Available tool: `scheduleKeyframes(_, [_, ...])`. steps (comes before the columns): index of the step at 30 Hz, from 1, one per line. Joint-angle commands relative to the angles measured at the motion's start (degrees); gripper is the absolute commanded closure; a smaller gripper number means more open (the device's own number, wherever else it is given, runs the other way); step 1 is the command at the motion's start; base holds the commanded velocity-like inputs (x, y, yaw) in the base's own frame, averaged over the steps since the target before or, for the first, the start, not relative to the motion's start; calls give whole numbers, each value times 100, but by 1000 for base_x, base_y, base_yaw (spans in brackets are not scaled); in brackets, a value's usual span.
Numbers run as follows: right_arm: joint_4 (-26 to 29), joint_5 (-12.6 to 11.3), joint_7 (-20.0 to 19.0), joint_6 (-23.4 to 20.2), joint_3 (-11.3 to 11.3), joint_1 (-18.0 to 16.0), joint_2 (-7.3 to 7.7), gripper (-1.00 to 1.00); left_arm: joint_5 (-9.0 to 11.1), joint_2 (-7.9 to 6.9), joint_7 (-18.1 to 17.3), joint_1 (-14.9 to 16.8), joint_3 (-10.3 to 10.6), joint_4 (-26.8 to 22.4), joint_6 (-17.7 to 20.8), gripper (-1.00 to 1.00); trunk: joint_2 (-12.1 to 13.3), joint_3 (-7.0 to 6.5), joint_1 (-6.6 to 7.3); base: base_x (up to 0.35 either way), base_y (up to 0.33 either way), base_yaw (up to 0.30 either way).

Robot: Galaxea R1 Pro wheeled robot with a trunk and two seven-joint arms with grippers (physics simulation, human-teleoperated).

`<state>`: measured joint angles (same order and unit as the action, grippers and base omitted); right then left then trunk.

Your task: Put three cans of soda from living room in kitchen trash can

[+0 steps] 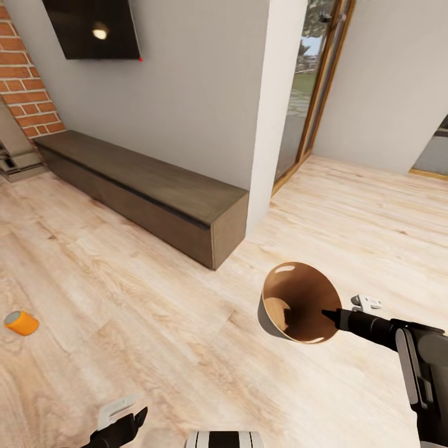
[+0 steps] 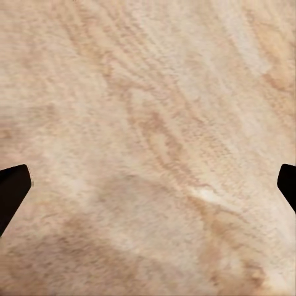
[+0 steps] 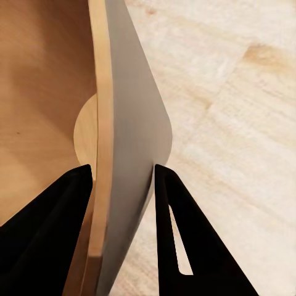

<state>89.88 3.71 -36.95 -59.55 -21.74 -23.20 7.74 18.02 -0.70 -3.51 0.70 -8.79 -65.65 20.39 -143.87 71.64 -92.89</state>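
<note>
Right tool (image 3: pixel 123 176) pinches the rim wall of the tapered trash can (image 1: pixel 298 311), grey outside, glossy copper inside. Left tool (image 2: pixel 148 185) spreads wide over pale wood-grain floor (image 1: pixel 155 298). Orange soda can (image 1: pixel 22 323) stands upright nearby.

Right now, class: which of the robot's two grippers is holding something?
The right gripper: its fingers pinch the bin's wall, one inside, one outside. The left gripper is open over bare floor.
</note>
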Motion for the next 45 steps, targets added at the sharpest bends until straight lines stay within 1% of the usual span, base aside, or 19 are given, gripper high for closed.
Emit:
scheduleKeyframes(1, [3, -177, -13, -45, 3, -2, 3, 100, -1, 0, 0, 0, 0, 0, 0, -100, 0, -9, 0, 0, 0, 125])
scheduleKeyframes(14, [3, -177, -14, -45, 3, 0, 8, 100, -1, 0, -4, -1, 0, -9, 0, -100, 0, -119, 0, 0, 0, 109])
scheduleKeyframes(20, [3, -181, -45, -45, 2, -2, 8, 100, -1, 0, -8, -1, 0, -9, 0, -100, 0, -130, 0, 0, 0, 44])
scheduleKeyframes(25, [3, -178, -48, -45, -37, -6, 8, 100, -1, 0, -7, 0, 1, -9, 0, -100, 0, -131, 0, 0, 0, 257])
scheduleKeyframes(45, [3, -178, -46, -45, -41, 0, 0, 100, -1, 0, -9, 0, 1, -9, 0, -100, 0, -131, 0, 0, 0, 294])
